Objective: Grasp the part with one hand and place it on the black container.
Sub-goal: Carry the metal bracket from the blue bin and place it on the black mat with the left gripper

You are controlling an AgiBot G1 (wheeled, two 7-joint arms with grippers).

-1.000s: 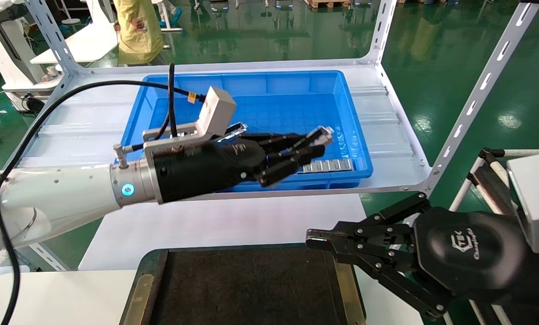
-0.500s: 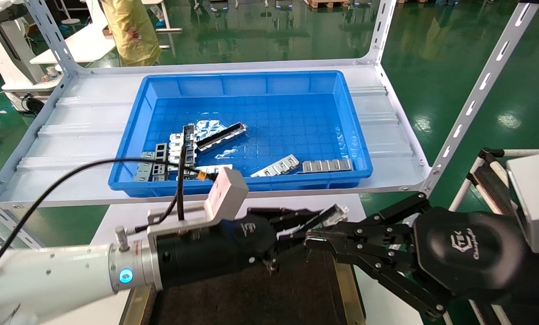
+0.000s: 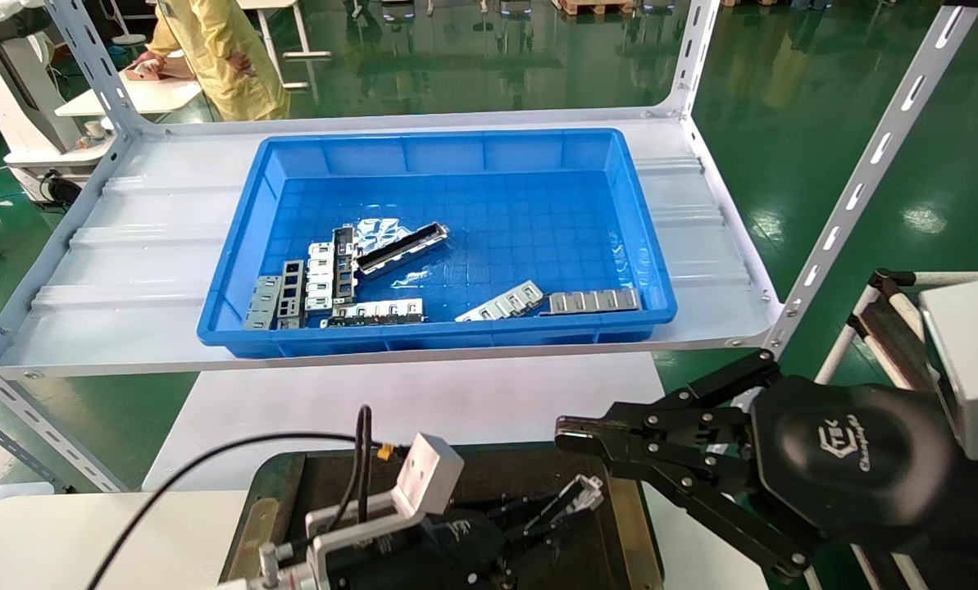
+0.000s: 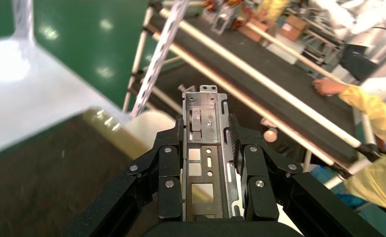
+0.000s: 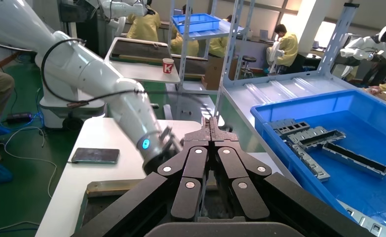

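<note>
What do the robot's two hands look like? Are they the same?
Nearly. The left gripper has black fingers made of jointed links dotted with silver rivets. A small white box sits on a silver bracket behind it, with a black cable plugged in. The right gripper has the same black linked fingers, plus a rounded black body with a grey logo and a white block behind.

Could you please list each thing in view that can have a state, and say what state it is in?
Left claw: shut on the part, low over the black container.
Part: gripped, not yet released.
Black container: nothing lying on its visible surface.
Right claw: shut, holding nothing, beside the container.
Blue bin: holds several metal strips.
</note>
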